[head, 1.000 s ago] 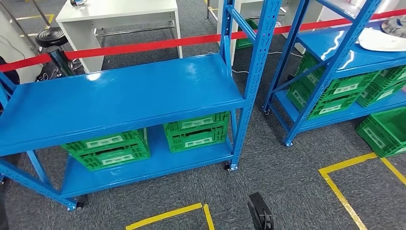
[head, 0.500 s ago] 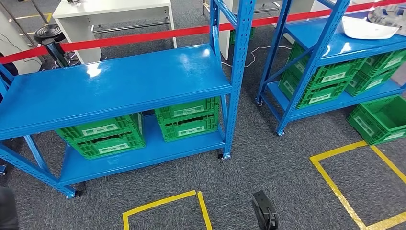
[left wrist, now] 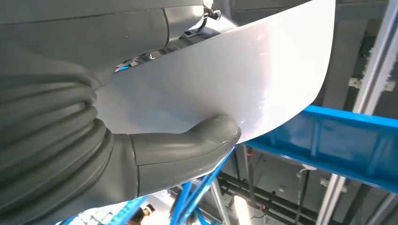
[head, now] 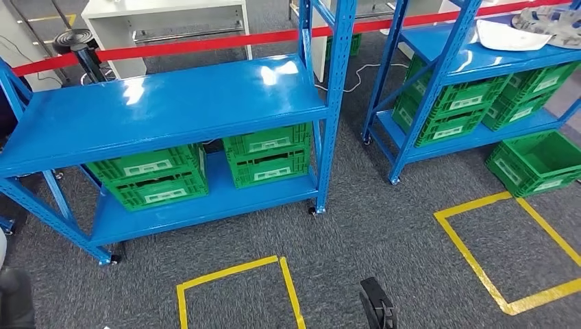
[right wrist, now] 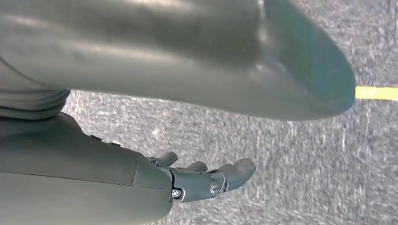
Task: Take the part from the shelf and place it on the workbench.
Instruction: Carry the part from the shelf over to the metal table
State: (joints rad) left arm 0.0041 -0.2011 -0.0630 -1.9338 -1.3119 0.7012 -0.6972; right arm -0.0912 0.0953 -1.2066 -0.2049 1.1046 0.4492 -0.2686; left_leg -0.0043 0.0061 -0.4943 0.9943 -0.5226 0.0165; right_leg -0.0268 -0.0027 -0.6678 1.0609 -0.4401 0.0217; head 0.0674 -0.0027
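Between thumb and fingers the left hand (left wrist: pixel 141 154) grips the white part (left wrist: pixel 225 79), right hand (right wrist: pixel 206 180) loose and empty; next, I judge, carrying it to the workbench.

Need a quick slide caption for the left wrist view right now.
Left robot hand, thumb pressed on a curved white panel part that it holds, with blue shelf beams behind.

White curved sheet part (left wrist: pixel 244 70) against left hand's (left wrist: pixel 94 140) thumb; blue shelf (head: pixel 164 113) with bare top board.
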